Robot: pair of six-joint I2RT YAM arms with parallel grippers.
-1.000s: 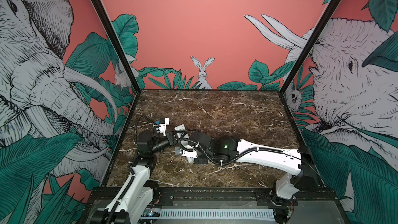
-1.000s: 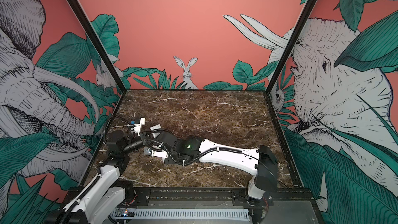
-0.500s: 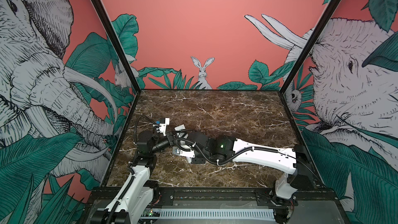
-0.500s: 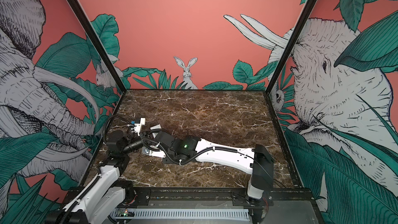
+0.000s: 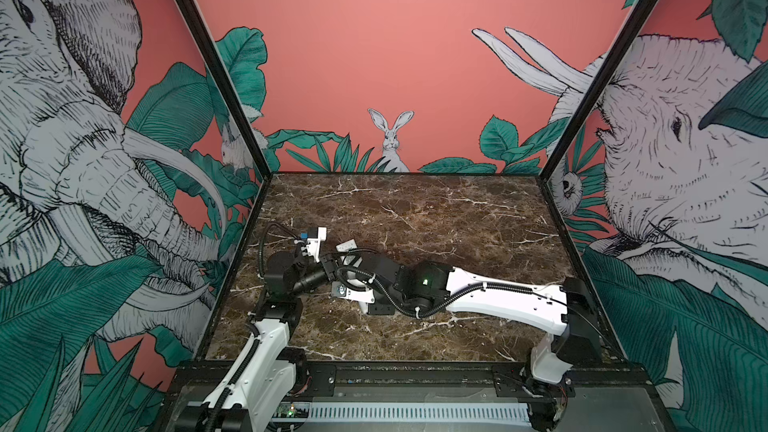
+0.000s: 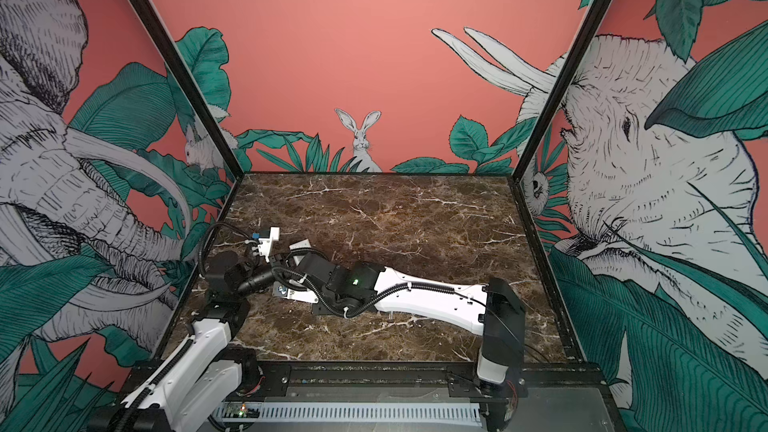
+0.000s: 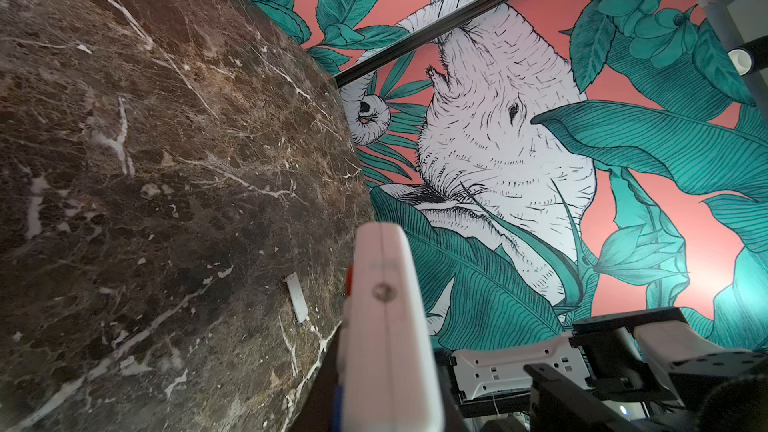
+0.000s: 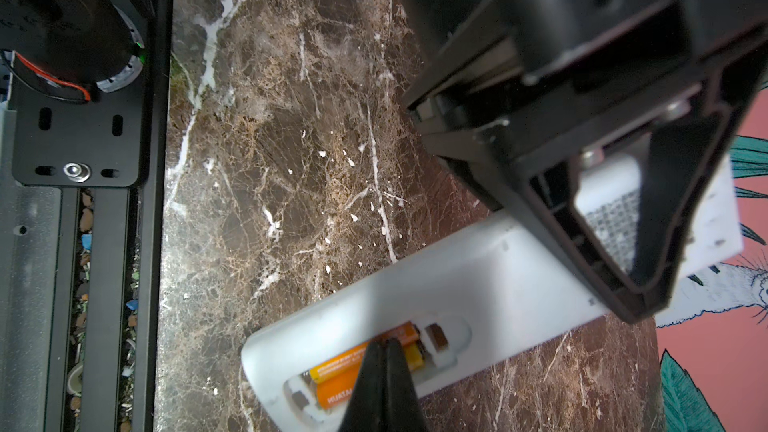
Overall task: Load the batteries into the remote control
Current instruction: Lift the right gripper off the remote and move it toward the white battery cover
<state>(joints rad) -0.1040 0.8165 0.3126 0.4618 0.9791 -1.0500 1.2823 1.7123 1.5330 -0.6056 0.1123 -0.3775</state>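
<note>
Right pincer [image 8: 385, 347]: clenched, nothing between the fingers. The two black tips meet and bear down on the batteries [image 8: 334, 393]. Both orange cells lie side by side in the open bay [image 8: 451, 336] in the back of the remote [image 8: 478, 276]. The tips hide the cells' middles, so I cannot tell whether each lies flat. One cell's end, by the brown contact, may sit a little proud (judgement only).

Left pincer [image 8: 615, 222]: clamped on the far end of the remote, steadying it with the bay facing the right wrist camera. Cannot tell whether the remote clears the worktop [image 8: 291, 139] or rests on it.

Change: compared with the top views of a second ago, the right arm [image 5: 498, 297] has crept toward the left arm [image 5: 270, 338]. Most of that travel came in the first half-second but it has kept creeping since. The left arm has not moved, and neither pincer has changed its closure.

Reading: this looks like a short push on the cells that is now slowing, so they are probably almost pressed home against the contacts. Loading appears nearly done.

Outstanding: confirm both cells are seated. The bay is uncovered. A small white strip [image 7: 297, 297] lying on the worktop in the left wrist view may be the cover, though I am not certain.
</note>
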